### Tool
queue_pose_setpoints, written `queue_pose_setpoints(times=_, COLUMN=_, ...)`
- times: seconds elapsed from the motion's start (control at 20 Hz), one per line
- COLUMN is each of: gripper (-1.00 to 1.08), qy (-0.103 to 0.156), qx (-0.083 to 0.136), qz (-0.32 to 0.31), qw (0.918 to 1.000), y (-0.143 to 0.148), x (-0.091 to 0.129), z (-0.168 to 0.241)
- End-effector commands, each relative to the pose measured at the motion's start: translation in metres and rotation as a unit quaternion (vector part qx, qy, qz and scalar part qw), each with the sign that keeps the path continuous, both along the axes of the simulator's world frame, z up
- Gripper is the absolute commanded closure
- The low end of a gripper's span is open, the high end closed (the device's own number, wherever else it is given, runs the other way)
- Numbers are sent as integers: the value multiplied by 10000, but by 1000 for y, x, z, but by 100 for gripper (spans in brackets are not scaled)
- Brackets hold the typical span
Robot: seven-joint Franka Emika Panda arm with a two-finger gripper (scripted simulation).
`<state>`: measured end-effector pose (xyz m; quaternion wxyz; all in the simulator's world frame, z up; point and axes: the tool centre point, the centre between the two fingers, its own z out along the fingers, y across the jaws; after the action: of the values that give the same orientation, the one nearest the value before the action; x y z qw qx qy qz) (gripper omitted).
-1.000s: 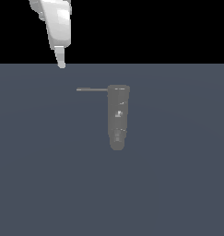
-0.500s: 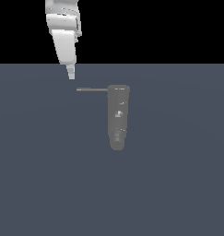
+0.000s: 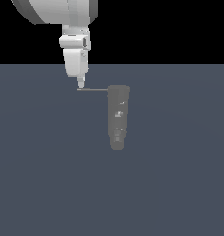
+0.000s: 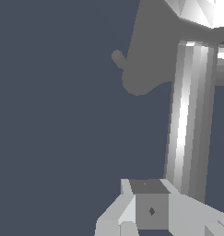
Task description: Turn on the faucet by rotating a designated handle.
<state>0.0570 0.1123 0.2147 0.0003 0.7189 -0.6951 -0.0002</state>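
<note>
So the claw (image 3: 80, 85) has been brought down and rightward from the upper left of the exterior view, and its tip is now parked right at the free end of the handle (image 3: 91, 90). Open or closed can't be told. The faucet (image 3: 118, 117) is sat mid-frame on the bench (image 3: 39, 184), so a push on the rod looks close.

Exterior view looks down from afar; wrist view hugs the handle (image 4: 189, 120).
</note>
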Motion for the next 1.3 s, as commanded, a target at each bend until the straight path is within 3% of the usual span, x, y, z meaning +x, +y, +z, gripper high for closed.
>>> queue_pose_setpoints(times=0.0, gripper=108, qy=-3, qx=-5, qz=-191, qw=9998, y=-5, x=8, z=-6)
queue_pose_setpoints(times=0.75, gripper=108, qy=-3, qx=0, qz=-452, qw=9990, y=-12, x=20, z=-14)
queue_pose_setpoints(times=1.25, gripper=108, qy=-3, qx=0, qz=-452, qw=9990, y=-11, x=-8, z=-14)
